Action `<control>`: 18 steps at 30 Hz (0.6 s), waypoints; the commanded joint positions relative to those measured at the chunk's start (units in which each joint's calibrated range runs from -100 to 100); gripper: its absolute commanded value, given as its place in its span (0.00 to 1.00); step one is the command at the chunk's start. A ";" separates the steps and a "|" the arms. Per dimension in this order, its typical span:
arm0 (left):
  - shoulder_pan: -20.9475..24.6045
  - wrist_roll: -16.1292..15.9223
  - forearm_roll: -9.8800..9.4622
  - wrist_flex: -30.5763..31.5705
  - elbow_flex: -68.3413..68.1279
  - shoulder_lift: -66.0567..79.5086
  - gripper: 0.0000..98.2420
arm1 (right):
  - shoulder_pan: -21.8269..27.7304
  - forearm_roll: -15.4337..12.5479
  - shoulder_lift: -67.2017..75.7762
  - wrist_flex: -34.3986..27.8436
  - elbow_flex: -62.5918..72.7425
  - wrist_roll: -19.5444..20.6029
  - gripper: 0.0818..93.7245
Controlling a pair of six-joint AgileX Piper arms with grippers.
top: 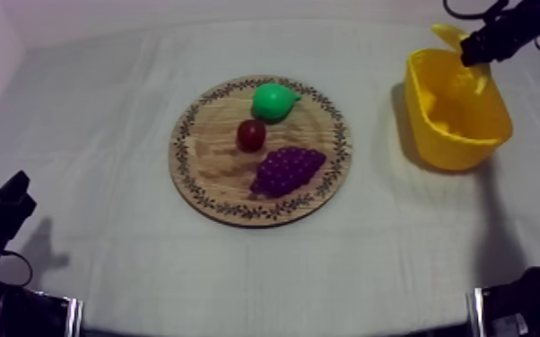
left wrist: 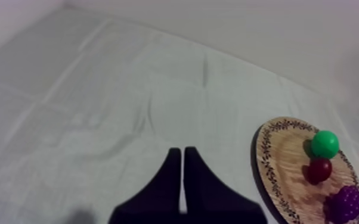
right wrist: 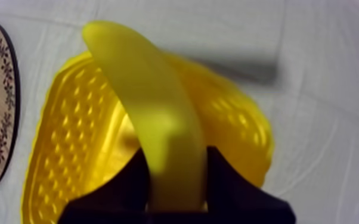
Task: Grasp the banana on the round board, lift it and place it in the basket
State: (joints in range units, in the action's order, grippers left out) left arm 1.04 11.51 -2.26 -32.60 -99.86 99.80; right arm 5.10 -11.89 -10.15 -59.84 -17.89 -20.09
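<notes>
Banana (right wrist: 146,107) above the yellow basket (right wrist: 62,149).
Right pincer (right wrist: 176,179) clamped its near end, long axis pointing straight outward; left pincer (left wrist: 182,156) lay closed, empty.

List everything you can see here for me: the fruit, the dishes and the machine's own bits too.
cloth: one, grey-white, covering the table
board: one, round, wooden with a patterned rim, mid-table
pear: one, green, on the board's far side
small red fruit: one, red, on the board between pear and grapes
grapes: one bunch, purple, on the board's near side
basket: one, yellow, right of the board
banana: one, yellow, held above the basket
left gripper: one, black, shut on nothing, over bare cloth
right gripper: one, black, shut on the banana
</notes>
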 commanded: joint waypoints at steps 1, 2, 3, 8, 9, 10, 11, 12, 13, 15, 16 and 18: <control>0.01 0.00 -0.01 0.02 -0.03 0.03 0.00 | -0.30 0.35 0.40 0.92 -3.67 0.26 0.20; 0.01 0.00 -0.01 0.02 -0.03 0.03 0.00 | -0.41 0.45 0.60 1.30 -4.86 0.28 0.20; 0.01 0.00 -0.01 0.02 -0.03 0.03 0.00 | -0.48 0.49 0.79 1.68 -5.99 0.24 0.20; 0.01 0.00 -0.01 0.02 -0.03 0.03 0.00 | -1.05 0.80 1.53 4.75 -11.54 -0.01 0.21; 0.01 0.00 -0.01 0.02 -0.03 0.03 0.00 | -1.16 0.88 1.60 5.43 -12.30 0.01 0.22; 0.01 0.00 -0.01 0.02 -0.03 0.03 0.00 | -1.29 1.00 1.64 6.00 -12.90 0.09 0.22; 0.01 0.00 -0.01 0.02 -0.03 0.03 0.00 | -1.44 1.17 1.67 6.48 -13.35 0.27 0.23; 0.01 0.00 -0.01 0.02 -0.03 0.03 0.00 | -1.57 1.36 1.69 6.90 -13.67 0.48 0.23; 0.01 0.00 -0.01 0.02 -0.03 0.03 0.00 | -1.69 1.52 1.71 7.25 -13.92 0.64 0.24; 0.01 0.00 -0.01 0.02 -0.03 0.03 0.00 | -1.87 1.74 1.73 7.82 -14.32 0.91 0.27; 0.01 0.00 -0.01 0.02 -0.03 0.03 0.00 | -1.94 1.83 1.73 8.06 -14.45 1.08 0.30; 0.01 0.00 -0.01 0.02 -0.03 0.03 0.00 | -2.03 1.97 1.74 8.48 -14.65 1.49 0.34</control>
State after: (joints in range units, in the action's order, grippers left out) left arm 1.04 11.51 -2.26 -32.60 -99.86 99.80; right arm 3.10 -10.08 -8.42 -51.18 -32.45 -18.93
